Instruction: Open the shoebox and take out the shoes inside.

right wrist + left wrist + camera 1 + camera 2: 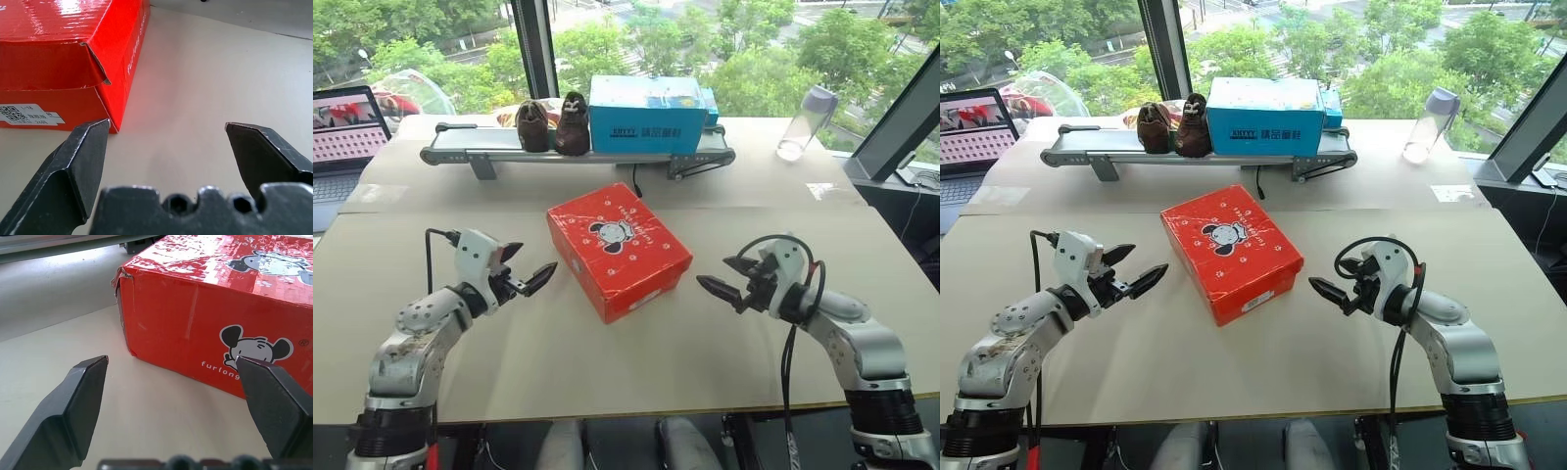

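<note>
The red shoebox (619,250), with a cartoon dog and paw prints on its lid, lies closed in the middle of the table. The shoes are hidden inside it. My left gripper (530,264) hovers open just left of the box and points at its side; in the left wrist view that gripper (171,362) frames the box's corner (205,328). To the right of the box my right gripper (717,274) is open and aimed at its near corner. In the right wrist view this gripper (167,125) has the labelled end (58,73) ahead of it. Neither gripper touches the box.
At the back, a small conveyor (470,147) carries a dark brown pair of shoes (553,125) and a blue box (648,115). A clear bottle (806,122) stands at the far right, and a laptop (347,137) sits at the far left. Windows lie behind.
</note>
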### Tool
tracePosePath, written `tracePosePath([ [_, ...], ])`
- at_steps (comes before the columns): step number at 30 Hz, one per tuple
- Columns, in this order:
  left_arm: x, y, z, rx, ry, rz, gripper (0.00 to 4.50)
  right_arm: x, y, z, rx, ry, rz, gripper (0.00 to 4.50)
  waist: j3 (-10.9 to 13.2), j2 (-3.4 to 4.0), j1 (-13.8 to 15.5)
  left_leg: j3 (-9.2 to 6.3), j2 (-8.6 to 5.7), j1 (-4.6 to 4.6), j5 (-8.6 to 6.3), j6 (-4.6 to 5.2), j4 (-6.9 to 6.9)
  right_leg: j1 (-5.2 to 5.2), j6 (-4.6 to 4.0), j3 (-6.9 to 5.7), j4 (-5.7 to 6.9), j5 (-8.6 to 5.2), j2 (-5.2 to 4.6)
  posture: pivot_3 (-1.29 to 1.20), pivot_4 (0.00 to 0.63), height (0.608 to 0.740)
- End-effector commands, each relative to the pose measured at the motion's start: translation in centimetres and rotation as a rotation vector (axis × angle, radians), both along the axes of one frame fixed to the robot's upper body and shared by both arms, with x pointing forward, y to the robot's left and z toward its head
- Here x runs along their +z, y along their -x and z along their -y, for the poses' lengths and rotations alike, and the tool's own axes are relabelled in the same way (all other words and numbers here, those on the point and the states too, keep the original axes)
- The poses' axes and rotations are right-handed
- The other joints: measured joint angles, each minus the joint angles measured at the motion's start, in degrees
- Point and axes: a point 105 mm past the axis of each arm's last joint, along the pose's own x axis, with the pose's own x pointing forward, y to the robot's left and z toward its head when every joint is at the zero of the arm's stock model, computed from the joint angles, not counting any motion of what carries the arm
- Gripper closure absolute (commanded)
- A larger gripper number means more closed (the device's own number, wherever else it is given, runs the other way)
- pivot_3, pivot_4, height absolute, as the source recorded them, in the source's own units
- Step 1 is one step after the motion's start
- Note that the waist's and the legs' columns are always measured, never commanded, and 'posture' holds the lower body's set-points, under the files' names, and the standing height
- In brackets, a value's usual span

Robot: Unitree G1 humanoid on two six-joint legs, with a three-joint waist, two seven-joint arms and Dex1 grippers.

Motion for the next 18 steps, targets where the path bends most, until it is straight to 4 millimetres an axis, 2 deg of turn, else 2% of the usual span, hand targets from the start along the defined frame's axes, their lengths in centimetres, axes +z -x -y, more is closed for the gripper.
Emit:
tracePosePath([
  [1, 1.5, -0.1, 0.0, -0.018, 0.01, 0.055, 0.05, 1.8, -0.2, 0.7, -0.011, 0.027, 0.074, 0.0, 0.0, 0.0, 0.0, 0.0, 0.0, 0.0, 0.0, 0.0, 0.0, 0.0, 0.0, 0.0, 0.0, 0.0, 0.0, 0.0, 0.15, 0.74],
  [7, 3.0, 0.3, -0.7, -0.099, -0.032, 0.043, 0.05, 3.4, -0.2, 3.1, -0.032, 0.109, 0.087, 0.0, 0.0, 0.0, 0.0, 0.0, 0.0, 0.0, 0.0, 0.0, 0.01, -0.01, 0.0, 0.0, 0.02, 0.0, 0.0, 0.0, 0.15, 0.74],
  [13, 2.9, 0.7, -0.3, -0.17, -0.099, 0.0, 0.05, 4.3, -0.2, 4.0, -0.033, 0.149, 0.1, 0.0, 0.0, 0.0, -0.1, 0.0, 0.0, 0.02, 0.0, 0.0, 0.0, 0.0, 0.0, 0.0, 0.01, -0.01, 0.01, 0.0, 0.15, 0.74],
  [18, 3.8, 1.2, 0.1, -0.237, -0.121, -0.009, 0.05, 4.6, -0.6, 5.1, -0.063, 0.192, 0.111, 0.0, 0.0, 0.0, 0.0, 0.0, 0.0, 0.01, 0.0, 0.0, 0.03, 0.0, 0.0, 0.0, 0.01, -0.01, 0.0, 0.0, 0.15, 0.74],
])
